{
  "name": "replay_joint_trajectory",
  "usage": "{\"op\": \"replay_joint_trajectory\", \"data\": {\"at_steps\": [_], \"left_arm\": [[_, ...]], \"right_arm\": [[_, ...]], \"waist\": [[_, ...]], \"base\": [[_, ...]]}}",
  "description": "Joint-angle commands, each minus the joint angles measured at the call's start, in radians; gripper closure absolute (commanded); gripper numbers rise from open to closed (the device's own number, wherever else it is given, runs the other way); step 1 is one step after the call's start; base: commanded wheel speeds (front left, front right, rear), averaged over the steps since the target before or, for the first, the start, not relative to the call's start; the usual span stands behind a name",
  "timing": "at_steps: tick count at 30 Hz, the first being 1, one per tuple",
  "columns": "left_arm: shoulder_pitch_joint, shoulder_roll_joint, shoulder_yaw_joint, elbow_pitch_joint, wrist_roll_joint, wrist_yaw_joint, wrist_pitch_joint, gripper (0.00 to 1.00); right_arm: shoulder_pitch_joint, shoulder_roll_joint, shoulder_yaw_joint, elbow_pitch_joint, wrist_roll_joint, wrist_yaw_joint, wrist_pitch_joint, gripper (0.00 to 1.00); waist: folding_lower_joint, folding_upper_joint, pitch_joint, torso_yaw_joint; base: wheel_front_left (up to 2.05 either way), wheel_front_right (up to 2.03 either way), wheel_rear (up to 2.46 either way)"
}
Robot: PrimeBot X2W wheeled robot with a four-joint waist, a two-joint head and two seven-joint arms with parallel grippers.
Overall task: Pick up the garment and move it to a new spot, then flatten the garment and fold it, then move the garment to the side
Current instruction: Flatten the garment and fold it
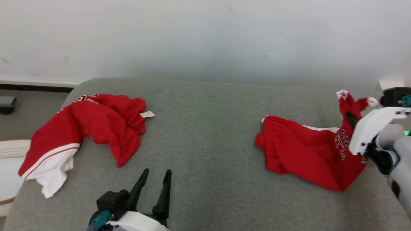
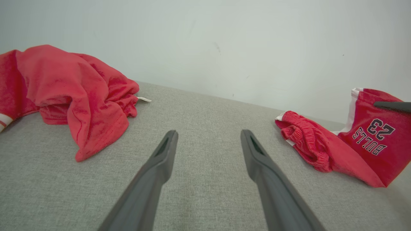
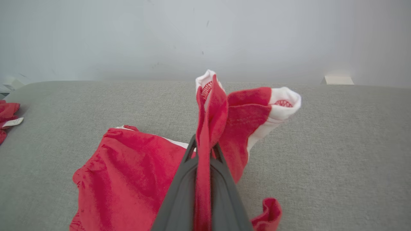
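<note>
Leg hem of the red Bulls shorts pinched, ready to fold over

At frame left a crumpled red-and-white jersey is best left alone; lower left, the left gripper holds its fingers wide apart and empty. At right the shorts rest mostly on the grey cushion, one leg hem raised and clamped tight between the fingers of the right gripper. Bring the raised hem over to the left onto the waistband end, then let go.

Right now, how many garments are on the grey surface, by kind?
Crumpled red-and-white garment, lying loose: 1
Red Bulls shorts, pinched in the jaws of the right gripper: 1
Total: 2
</note>
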Motion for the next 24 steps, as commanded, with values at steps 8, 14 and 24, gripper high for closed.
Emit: {"op": "replay_joint_trajectory", "data": {"at_steps": [8, 14, 24], "left_arm": [[-0.006, -0.036, 0.032, 0.042, 0.02, -0.03, 0.0, 0.0], [-0.008, -0.056, 0.055, 0.059, 0.034, -0.045, 0.0, 0.0], [0.009, -0.074, 0.101, 0.074, 0.06, -0.063, 0.0, 0.0]], "right_arm": [[-0.055, 0.155, 0.061, 0.121, -0.06, -0.002, 0.055, 1.0], [-0.064, 0.225, 0.092, 0.162, -0.09, -0.002, 0.078, 0.6], [0.013, 0.245, 0.068, -0.078, 0.016, -0.002, 0.02, 0.0]], "waist": [[0.0001, -0.0001, 0.015, 0.08], [0.0001, -0.0001, 0.022, 0.086], [0.0001, -0.0001, -0.003, 0.014]], "base": [[0.0, 0.0, 0.0], [0.0, 0.0, 0.0], [0.0, 0.0, 0.0]]}}
